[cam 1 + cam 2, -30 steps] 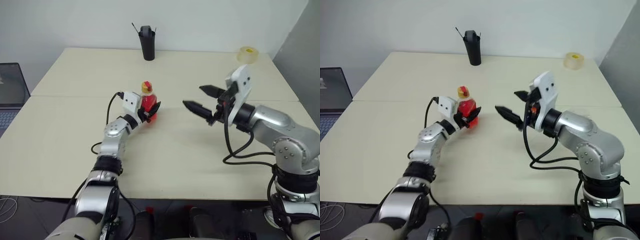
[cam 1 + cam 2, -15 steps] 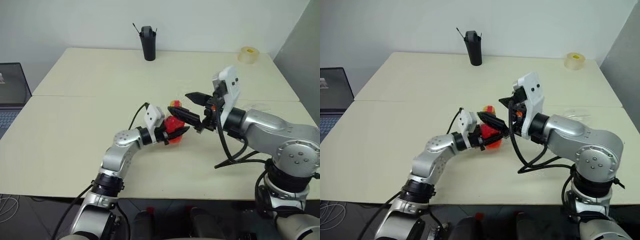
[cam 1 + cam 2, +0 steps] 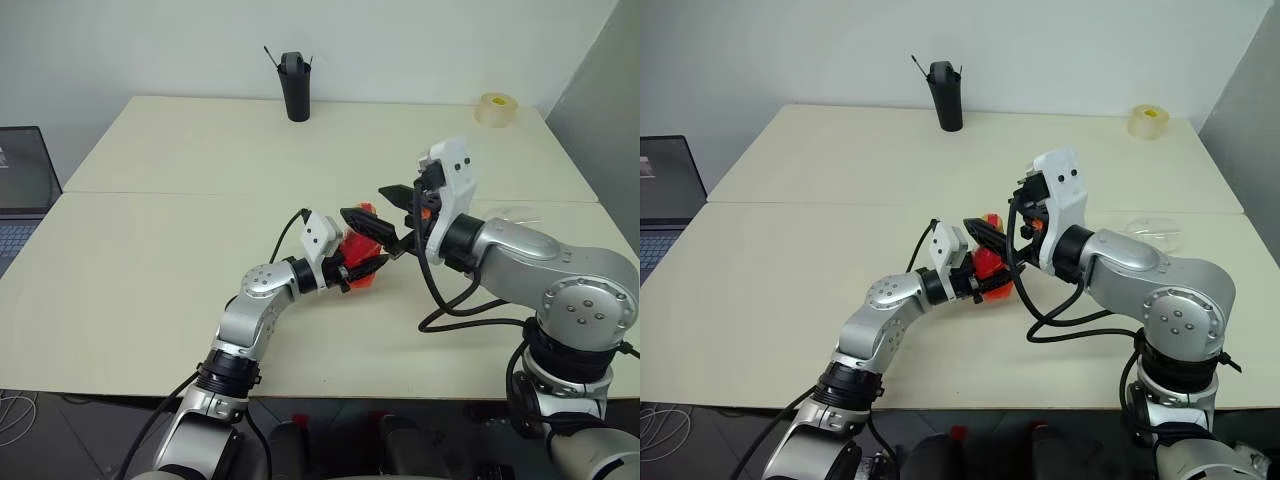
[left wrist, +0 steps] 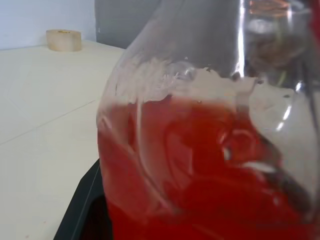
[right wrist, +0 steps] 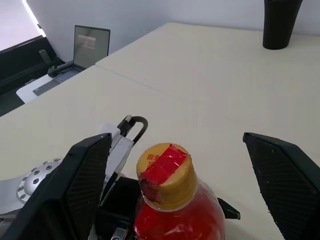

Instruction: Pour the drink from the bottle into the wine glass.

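The bottle [image 3: 989, 272], with red drink [image 4: 200, 170] inside, is held by the left tool [image 3: 978, 279] near the middle of the worktop [image 3: 790, 250], and its red-and-yellow cap [image 5: 165, 173] is kept on top. The right tool [image 3: 385, 215] is spread wide, with one black finger on each side of the cap and no touch to be seen. A black cup [image 3: 947, 95] is seen at the far edge, and a tape roll [image 3: 1148, 121] at the far right.

Head stereo pair looks down over table [image 3: 150, 280]; wrist views sit close on bottle [image 5: 172, 200], seen by all.
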